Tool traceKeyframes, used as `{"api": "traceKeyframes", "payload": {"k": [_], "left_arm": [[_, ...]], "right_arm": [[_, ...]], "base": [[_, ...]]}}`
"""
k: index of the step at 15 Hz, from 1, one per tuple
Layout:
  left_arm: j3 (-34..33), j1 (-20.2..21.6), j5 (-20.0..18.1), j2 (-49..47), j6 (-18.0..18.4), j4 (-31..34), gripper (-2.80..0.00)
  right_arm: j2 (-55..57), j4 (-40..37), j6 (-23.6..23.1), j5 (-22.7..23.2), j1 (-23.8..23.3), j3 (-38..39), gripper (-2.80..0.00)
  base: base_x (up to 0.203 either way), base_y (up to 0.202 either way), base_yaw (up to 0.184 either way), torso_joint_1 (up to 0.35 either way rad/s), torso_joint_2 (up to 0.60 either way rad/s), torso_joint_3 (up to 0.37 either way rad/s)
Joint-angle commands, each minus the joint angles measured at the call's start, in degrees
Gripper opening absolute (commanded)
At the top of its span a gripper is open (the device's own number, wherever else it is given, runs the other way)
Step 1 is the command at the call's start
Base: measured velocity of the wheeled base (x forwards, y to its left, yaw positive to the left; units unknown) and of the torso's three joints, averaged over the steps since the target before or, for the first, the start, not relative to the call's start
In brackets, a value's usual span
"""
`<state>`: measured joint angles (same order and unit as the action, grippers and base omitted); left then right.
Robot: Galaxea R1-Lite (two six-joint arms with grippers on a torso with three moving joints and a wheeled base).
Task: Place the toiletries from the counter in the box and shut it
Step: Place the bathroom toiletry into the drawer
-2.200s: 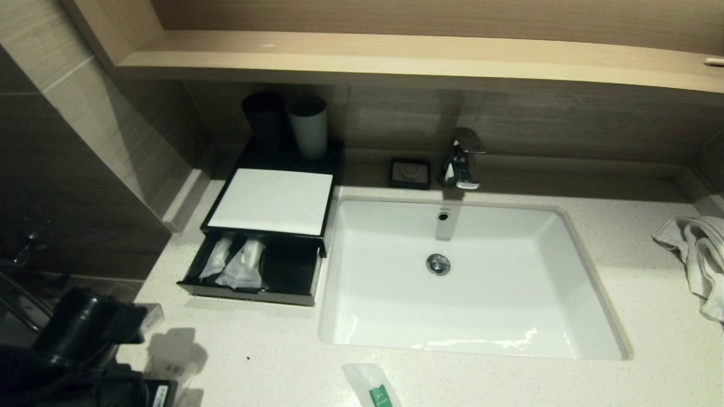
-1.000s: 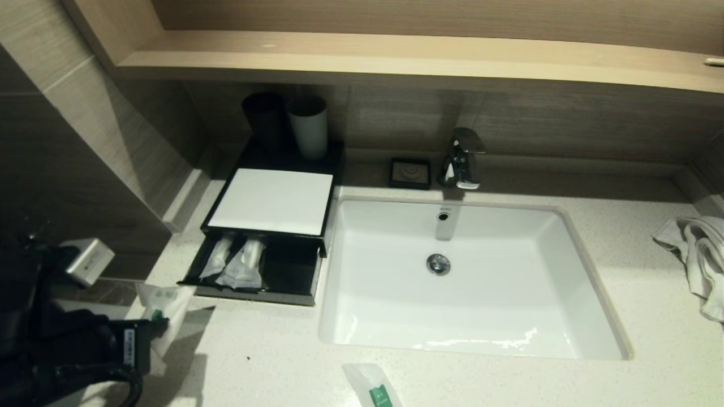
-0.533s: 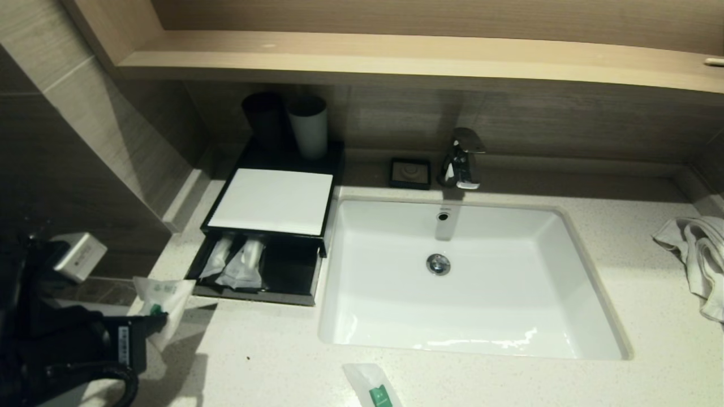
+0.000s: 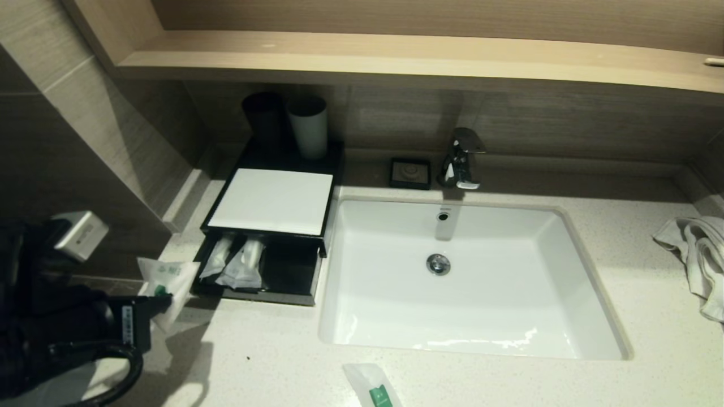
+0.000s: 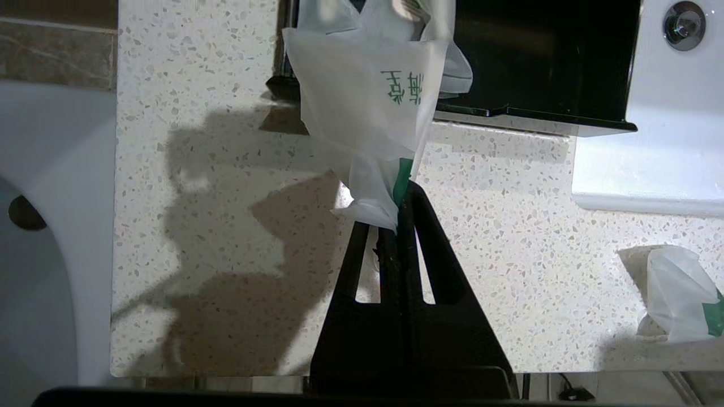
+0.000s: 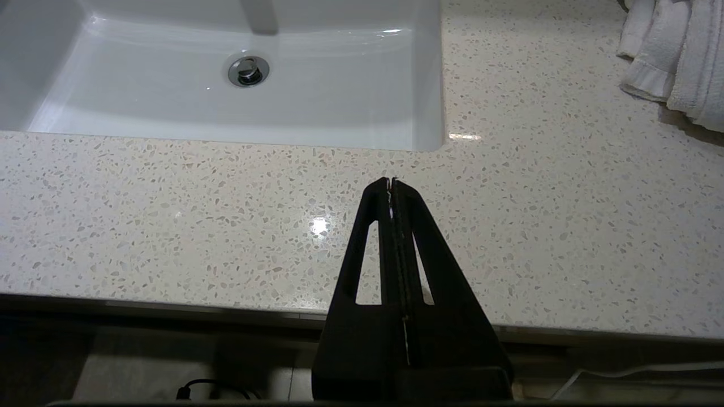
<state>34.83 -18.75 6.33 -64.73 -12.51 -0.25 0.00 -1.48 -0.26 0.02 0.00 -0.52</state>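
Pinching hard, left end effector [image 5: 399, 212] has its fingers clamped on the green-tagged corner of a white sachet [image 5: 367, 107], which hangs clear of the worktop [image 4: 271, 350]. In head view that sachet [image 4: 167, 282] sits at approx 9 o'clock of the scene, just off the front-left corner of the box's drawer [image 4: 257, 271].

Drawer's pulled out, w/ two wrapped toiletries [image 4: 237, 263] lying in its left half; right half dark, can't tell what's in it. Box [image 4: 271, 200] w/ white top panel stands at 10 o'clock from the sink [image 4: 469, 282], touching-close to the basin's left rim. Black cup [image 4: 263, 121] & white cup [image 4: 308, 130] stand on its top, behind the white panel.

Second sachet [image 4: 373, 387] w/ green label lies on the worktop at 6 o'clock, in front of the sink, well apart from the box. It shows in left wrist view too [image 5: 679, 294].

Right end effector [image 6: 391, 183], fingers pressed together & holding nothing, hangs near the worktop's front edge. Towel [image 4: 696, 254] heaped at 3 o'clock.
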Motion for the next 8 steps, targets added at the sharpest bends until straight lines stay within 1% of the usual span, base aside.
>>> {"api": "traceKeyframes", "payload": {"k": [1,6,8], "left_arm": [[0.93,-1.84,0.09,-0.99,0.03,-0.01,-2.8],[3.64,-5.29,0.57,-5.68,0.11,0.08,-2.8],[5.28,-5.98,0.65,-7.57,0.11,0.16,-2.8]], "right_arm": [[0.0,-0.01,0.0,0.06,0.0,0.0,-2.8],[0.0,-0.01,0.0,0.06,0.0,0.0,-2.8],[0.0,-0.01,0.0,0.06,0.0,0.0,-2.8]], "base": [[0.0,0.0,0.0,0.0,0.0,0.0],[0.0,0.0,0.0,0.0,0.0,0.0],[0.0,0.0,0.0,0.0,0.0,0.0]]}}
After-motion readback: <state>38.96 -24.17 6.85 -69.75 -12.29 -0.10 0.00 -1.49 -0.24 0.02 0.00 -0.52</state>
